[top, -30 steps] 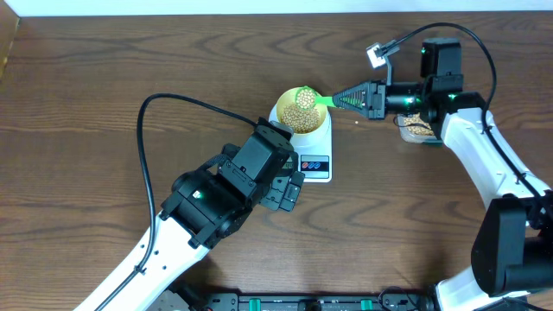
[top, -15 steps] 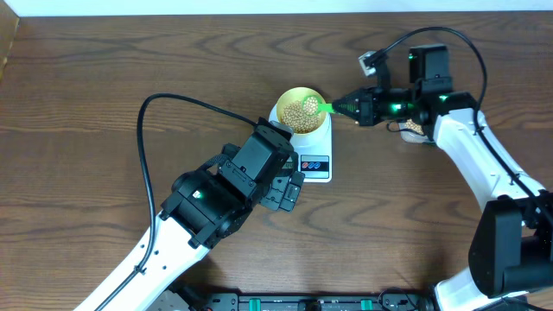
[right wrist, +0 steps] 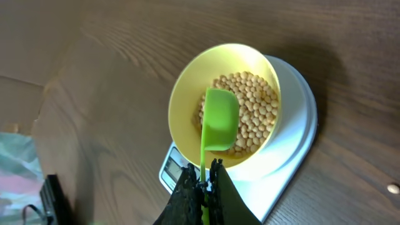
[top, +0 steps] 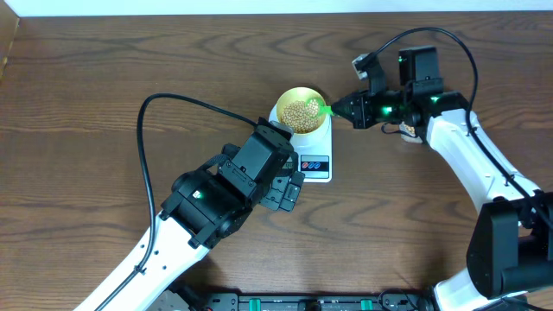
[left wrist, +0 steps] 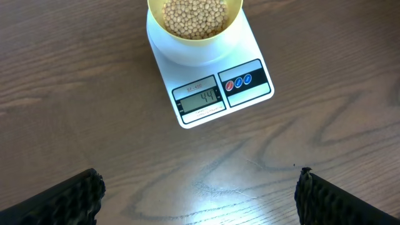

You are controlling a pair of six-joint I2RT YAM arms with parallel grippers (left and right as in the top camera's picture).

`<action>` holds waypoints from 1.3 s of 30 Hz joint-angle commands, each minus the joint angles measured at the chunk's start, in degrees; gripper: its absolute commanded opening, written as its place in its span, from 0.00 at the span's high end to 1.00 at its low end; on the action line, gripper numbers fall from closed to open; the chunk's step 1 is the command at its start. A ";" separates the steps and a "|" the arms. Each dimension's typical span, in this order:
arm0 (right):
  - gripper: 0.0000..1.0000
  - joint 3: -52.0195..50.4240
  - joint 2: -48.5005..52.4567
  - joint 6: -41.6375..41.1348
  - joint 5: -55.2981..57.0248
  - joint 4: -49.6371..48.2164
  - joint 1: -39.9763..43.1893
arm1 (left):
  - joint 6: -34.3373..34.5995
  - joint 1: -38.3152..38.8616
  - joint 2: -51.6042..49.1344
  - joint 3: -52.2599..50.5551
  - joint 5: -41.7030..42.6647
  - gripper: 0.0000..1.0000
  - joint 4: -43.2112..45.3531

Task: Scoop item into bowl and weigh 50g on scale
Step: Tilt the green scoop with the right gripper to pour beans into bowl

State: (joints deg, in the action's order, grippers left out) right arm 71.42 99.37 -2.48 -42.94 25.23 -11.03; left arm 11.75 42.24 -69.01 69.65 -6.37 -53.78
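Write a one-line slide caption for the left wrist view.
Yellow bowl of beans on the white scale, display reading 44, with the left gripper open in front.

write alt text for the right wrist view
The right gripper holds a green scoop by its handle over a yellow bowl of tan beans. The bowl sits on a white scale on a dark wooden table.
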 commanded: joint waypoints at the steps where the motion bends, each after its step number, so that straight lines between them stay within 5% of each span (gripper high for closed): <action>1: 0.99 2.91 0.39 2.80 3.23 1.20 -1.53 | -0.76 -0.17 -0.11 0.66 -0.57 0.00 -0.17; 39: 0.99 7.74 0.39 7.50 9.46 6.71 -5.99 | -0.76 -0.17 -0.11 0.66 -0.57 0.00 -0.17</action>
State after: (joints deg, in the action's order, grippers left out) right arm 76.51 99.39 2.81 -34.65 31.27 -16.25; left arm 11.75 42.24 -69.01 69.65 -6.37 -53.78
